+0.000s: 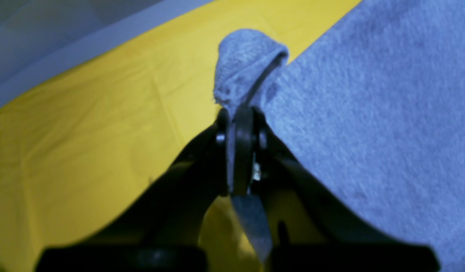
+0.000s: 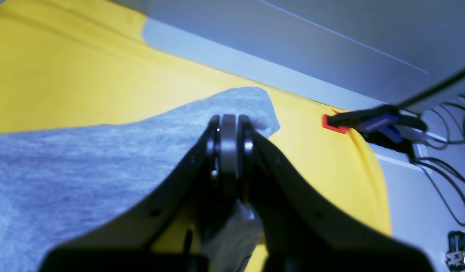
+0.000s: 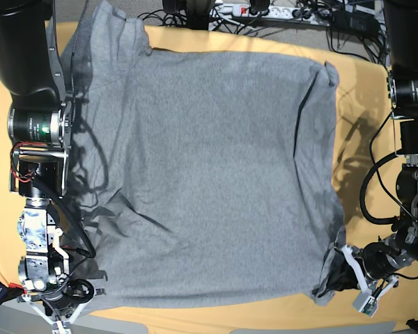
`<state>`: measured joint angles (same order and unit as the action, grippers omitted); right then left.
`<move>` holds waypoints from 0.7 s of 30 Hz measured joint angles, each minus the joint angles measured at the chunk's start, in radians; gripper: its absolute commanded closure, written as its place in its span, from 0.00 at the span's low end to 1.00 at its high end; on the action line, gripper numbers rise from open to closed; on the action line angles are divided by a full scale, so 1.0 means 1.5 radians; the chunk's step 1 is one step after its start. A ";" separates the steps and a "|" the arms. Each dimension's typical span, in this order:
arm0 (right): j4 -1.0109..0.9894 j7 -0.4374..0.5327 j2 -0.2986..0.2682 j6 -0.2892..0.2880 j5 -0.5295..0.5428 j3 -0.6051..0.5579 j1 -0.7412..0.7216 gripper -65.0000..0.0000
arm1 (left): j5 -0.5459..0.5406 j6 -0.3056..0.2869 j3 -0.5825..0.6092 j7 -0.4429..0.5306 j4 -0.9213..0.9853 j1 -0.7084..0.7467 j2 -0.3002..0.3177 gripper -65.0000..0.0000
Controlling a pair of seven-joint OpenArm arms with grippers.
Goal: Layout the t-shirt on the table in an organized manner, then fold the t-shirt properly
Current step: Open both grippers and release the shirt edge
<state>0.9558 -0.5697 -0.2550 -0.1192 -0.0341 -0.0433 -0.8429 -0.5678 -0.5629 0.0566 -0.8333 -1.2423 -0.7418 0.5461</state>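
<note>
The grey t-shirt (image 3: 216, 174) is held up by its near corners over the yellow table (image 3: 376, 160), with its plain side up. My left gripper (image 3: 341, 277) sits at the shirt's near right corner in the base view. The left wrist view shows that gripper (image 1: 241, 115) shut on a pinched fold of the t-shirt (image 1: 368, 113), with cloth poking out past the tips. My right gripper (image 3: 92, 292) is at the near left corner. The right wrist view shows it (image 2: 228, 121) shut on the corner of the t-shirt (image 2: 85, 162), well above the table (image 2: 66, 75).
A power strip (image 3: 265, 10) and cables lie beyond the table's far edge. A red-tipped clamp (image 2: 334, 124) sits at the table edge beside the right gripper, with more cables (image 2: 444, 170) past it. Yellow cloth (image 1: 85, 143) shows to the left of the left gripper.
</note>
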 measured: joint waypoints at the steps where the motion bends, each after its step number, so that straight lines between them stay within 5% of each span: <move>1: 0.000 0.000 -0.004 0.000 0.000 0.000 0.000 1.00 | 0.008 -0.002 0.002 0.000 0.000 -0.007 -0.001 1.00; 6: 0.000 -0.010 -0.009 -0.003 0.000 0.000 0.000 1.00 | 0.034 0.036 0.005 0.005 0.000 -0.050 -0.002 1.00; 14: 0.000 -0.012 -0.009 -0.022 0.013 0.000 0.000 1.00 | 0.035 0.015 0.005 0.003 0.024 -0.060 0.000 1.00; 17: 0.000 -0.010 -0.009 -0.074 0.019 0.000 0.000 1.00 | 0.035 0.015 0.005 0.003 0.069 -0.060 -0.001 1.00; 21: 0.000 -0.011 -0.008 -0.097 0.048 -0.001 0.000 1.00 | 0.017 0.018 0.005 0.003 0.134 -0.058 0.000 1.00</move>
<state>0.9558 -0.5858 -0.2676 -0.2649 0.0380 -0.0444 -0.8425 -0.5426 -0.5358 0.0635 -0.8291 -1.0416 -0.8291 0.5461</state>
